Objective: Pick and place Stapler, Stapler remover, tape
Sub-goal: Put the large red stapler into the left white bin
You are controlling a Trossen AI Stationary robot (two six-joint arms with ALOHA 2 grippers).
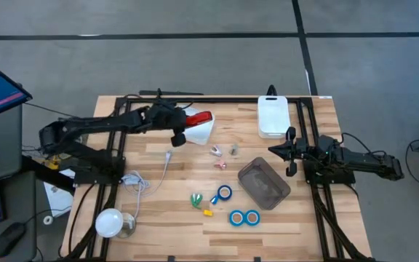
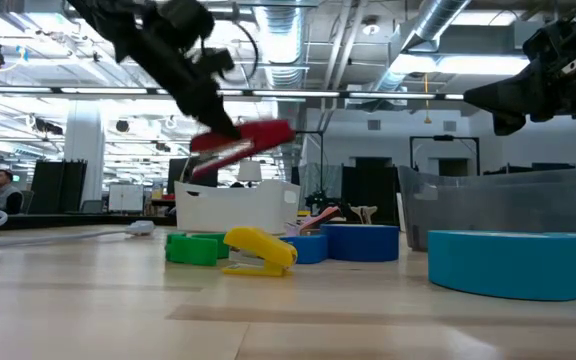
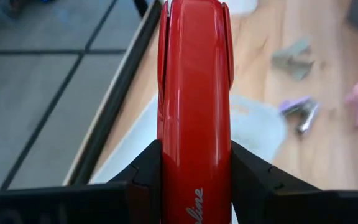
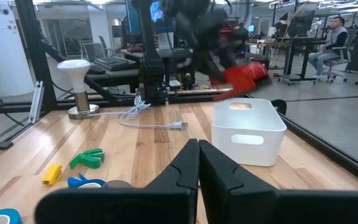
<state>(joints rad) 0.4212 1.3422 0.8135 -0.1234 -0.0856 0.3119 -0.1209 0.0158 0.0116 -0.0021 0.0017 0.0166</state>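
The red stapler (image 1: 201, 116) hangs over a small white bin (image 1: 198, 132) at the table's far left-centre, with my left gripper (image 1: 182, 125) shut on it. In the low view the stapler (image 2: 243, 140) shows tilted above that bin (image 2: 236, 206). Three blue tape rolls (image 1: 224, 193) (image 1: 237, 217) (image 1: 252, 217) lie flat near the front centre. Small claw-shaped stapler removers, pink and grey (image 1: 220, 154), lie mid-table, and a green one (image 1: 196, 198) and a yellow stapler (image 1: 207, 212) lie beside the tape. My right gripper (image 1: 291, 151) waits shut at the right. My left gripper pinches the stapler's two long sides (image 3: 166, 163) between its two fingers (image 3: 143, 169), toward the end nearest the wrist. The fingers come slanting down from the table's left and lie along the stapler, which sticks out ahead of them. The stapler is lifted clear above the white bin, slightly tilted.
A second white bin (image 1: 273, 116) stands at the far right-centre. A clear grey container (image 1: 262, 182) sits right of centre. A round white lamp (image 1: 110, 222) and its cable (image 1: 164, 164) take up the front left. Bare wood (image 1: 158, 233) lies along the near edge.
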